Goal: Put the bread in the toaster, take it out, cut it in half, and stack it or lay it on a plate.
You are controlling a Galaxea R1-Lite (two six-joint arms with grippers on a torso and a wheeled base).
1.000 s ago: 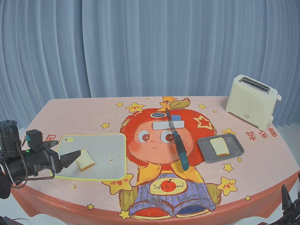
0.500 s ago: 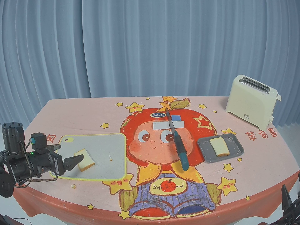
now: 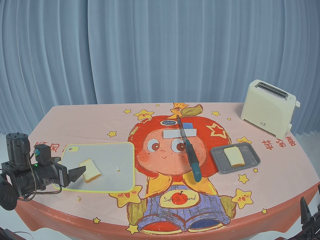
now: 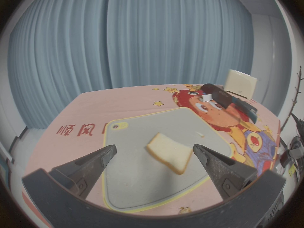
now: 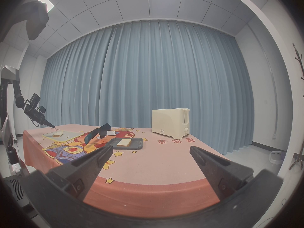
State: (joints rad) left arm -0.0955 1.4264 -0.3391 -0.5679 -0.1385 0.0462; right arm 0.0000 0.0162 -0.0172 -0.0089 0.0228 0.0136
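I'm driving in what looks like a staged test room, not a real kitchen: floor-length blue-grey curtain [image 3: 160, 44] wrapping the back from 9 to 3 o'clock, office-style ceiling tiles [image 5: 148, 3], a cartoon-print tablecloth [image 3: 83, 120] dead ahead, a toaster [image 3: 268, 107] at 2 o'clock.

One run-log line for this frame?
left gripper: open, near bread half on cutting board | right gripper: open, empty | second half: on tray | knife: on table

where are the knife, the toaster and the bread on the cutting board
knife [image 3: 193, 160]: head view, on its handle.
toaster [image 3: 266, 112]: head view, on its front wall.
bread [image 3: 90, 170] on the cutting board [image 3: 113, 180]: head view, middle of the slice.
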